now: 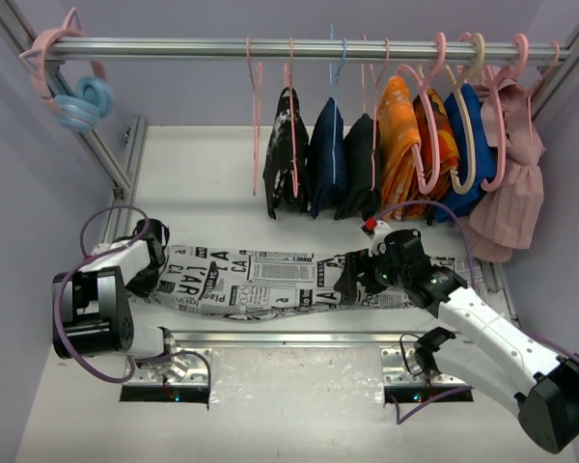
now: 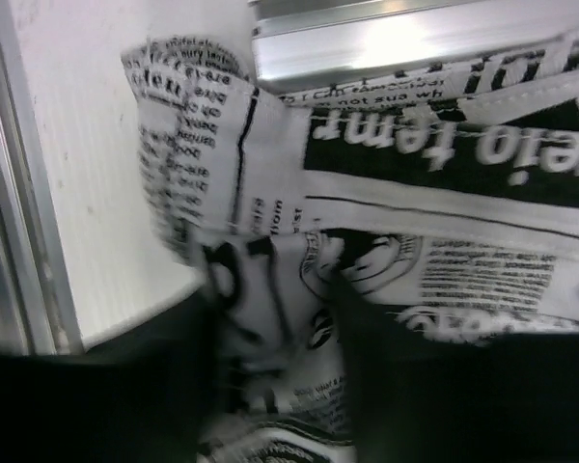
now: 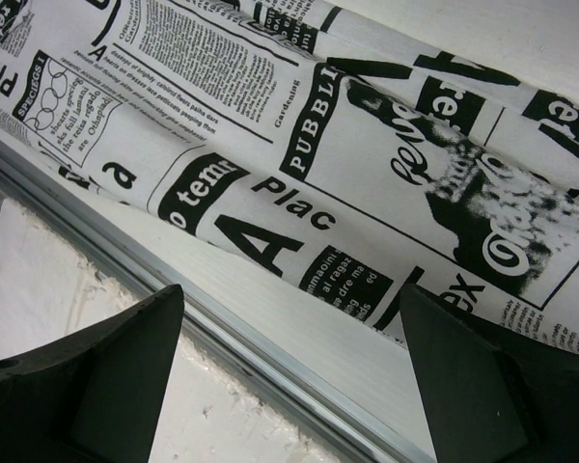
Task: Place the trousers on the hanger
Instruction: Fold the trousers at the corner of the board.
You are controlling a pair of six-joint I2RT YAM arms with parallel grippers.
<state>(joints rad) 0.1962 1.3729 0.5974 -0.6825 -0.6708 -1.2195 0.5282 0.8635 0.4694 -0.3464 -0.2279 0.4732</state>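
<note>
Newsprint trousers [image 1: 261, 280] lie stretched flat across the middle of the frame, one of my claws at the left end and the other right of the middle.

My left claw [image 1: 162, 262] sits at their left end. In its wrist view the dark fingers [image 2: 154, 386] straddle a bunched fold of the cloth with only a narrow gap, and I cannot tell whether they pinch it. My right claw [image 1: 363, 270] hovers right of the trousers' middle with its fingers [image 3: 96, 376] spread wide and holding nothing; the printed cloth lies just beyond their tips. The thin pink hanger [image 1: 257, 125] hangs bare from the metal rail [image 1: 174, 46] at upper centre, well apart from the trousers. The white table [image 1: 203, 164] carries an aluminium bar [image 1: 299, 338] along the trousers' lower edge. Lilac walls [image 1: 19, 193] close it in.
</note>
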